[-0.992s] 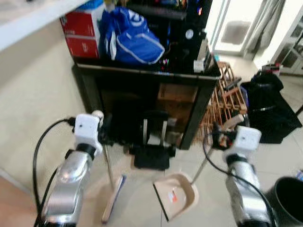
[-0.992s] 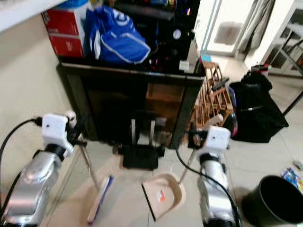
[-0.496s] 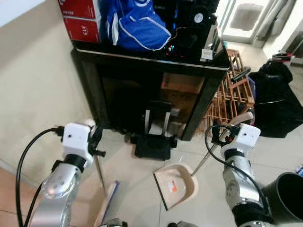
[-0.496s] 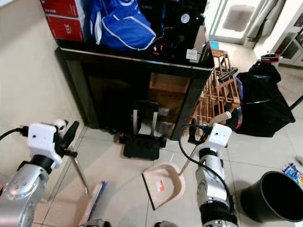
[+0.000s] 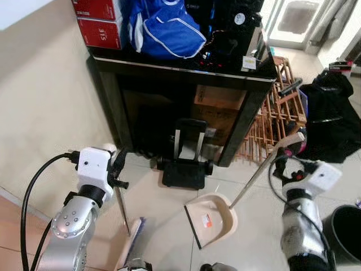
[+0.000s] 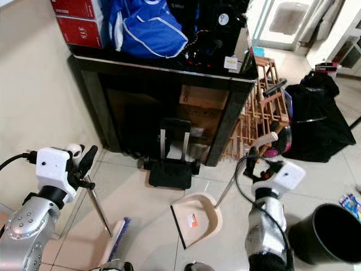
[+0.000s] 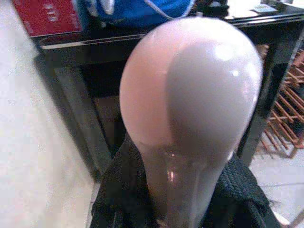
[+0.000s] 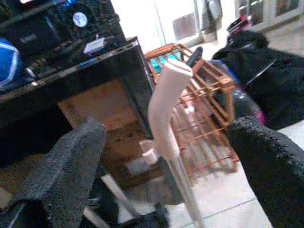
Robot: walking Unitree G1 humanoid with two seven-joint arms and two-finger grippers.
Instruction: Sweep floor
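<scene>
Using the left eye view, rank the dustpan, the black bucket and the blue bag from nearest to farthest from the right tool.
1. The dustpan, on the floor toward the robot's left of the right tool; its long handle runs up to the tool.
2. The black bucket, on the floor to the right of that tool, at the robot's right edge.
3. The blue bag, up on the black cabinet, far ahead and left.

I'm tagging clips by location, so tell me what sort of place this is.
Probably a lived-in home, a cluttered storage corner: tiled floor, a black cabinet piled with a blue bag and red boxes, and a wooden rack beside it.
</scene>
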